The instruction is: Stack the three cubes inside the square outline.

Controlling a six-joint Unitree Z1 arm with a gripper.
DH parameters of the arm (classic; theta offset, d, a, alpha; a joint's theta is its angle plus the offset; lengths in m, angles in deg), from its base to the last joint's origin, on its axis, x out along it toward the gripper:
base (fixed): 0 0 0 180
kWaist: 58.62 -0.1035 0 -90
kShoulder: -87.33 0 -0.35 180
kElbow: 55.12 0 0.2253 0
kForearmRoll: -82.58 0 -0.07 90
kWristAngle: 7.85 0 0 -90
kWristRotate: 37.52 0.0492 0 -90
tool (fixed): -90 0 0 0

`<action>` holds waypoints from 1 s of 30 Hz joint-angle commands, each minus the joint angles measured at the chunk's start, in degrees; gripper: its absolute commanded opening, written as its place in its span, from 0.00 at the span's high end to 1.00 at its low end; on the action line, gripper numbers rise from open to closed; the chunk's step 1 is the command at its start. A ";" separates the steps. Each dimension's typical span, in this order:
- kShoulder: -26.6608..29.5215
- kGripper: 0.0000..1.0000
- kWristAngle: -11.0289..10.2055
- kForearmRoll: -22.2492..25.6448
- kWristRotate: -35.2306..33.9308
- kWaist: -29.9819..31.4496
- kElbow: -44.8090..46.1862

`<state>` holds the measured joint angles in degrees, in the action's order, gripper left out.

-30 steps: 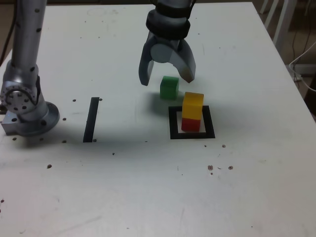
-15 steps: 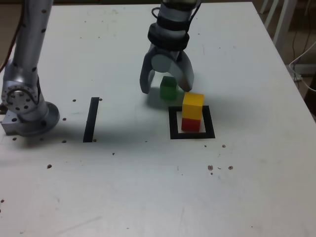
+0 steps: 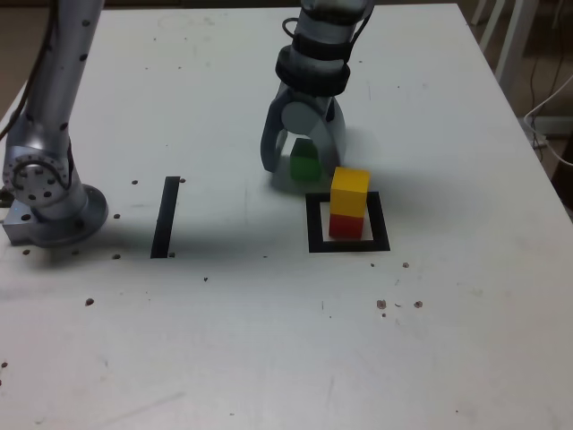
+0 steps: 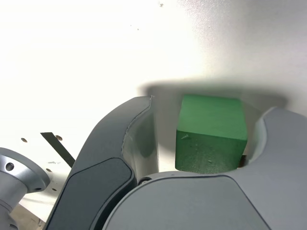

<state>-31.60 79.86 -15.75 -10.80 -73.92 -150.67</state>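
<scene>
Straddling the small matte green cube, the grey two-fingered gripper hangs low over the white speckled table with its fingers spread, one on each side of the cube. In the wrist view the green cube sits between the two curved grey fingers, with a strip of bare table showing between it and one finger; on the other side the finger is very near the cube, and whether it touches cannot be told. The cube rests on the table, just beyond the thick black square outline with a white centre, toward the exterior view's left of it. Inside that outline the small red cube stands on the white centre, and the small yellow cube sits squarely on top of it. A straight black strip lies well apart on the exterior view's left, near the arm's round grey base.
</scene>
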 commanded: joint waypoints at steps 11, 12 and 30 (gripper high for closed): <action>-0.22 0.73 0.09 0.00 0.09 -0.06 -0.21; -0.22 0.73 0.09 0.03 0.09 -0.06 -0.25; 2.51 0.73 -1.71 6.42 -2.17 3.67 -6.96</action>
<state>-29.64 78.44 -10.19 -12.69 -70.67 -156.77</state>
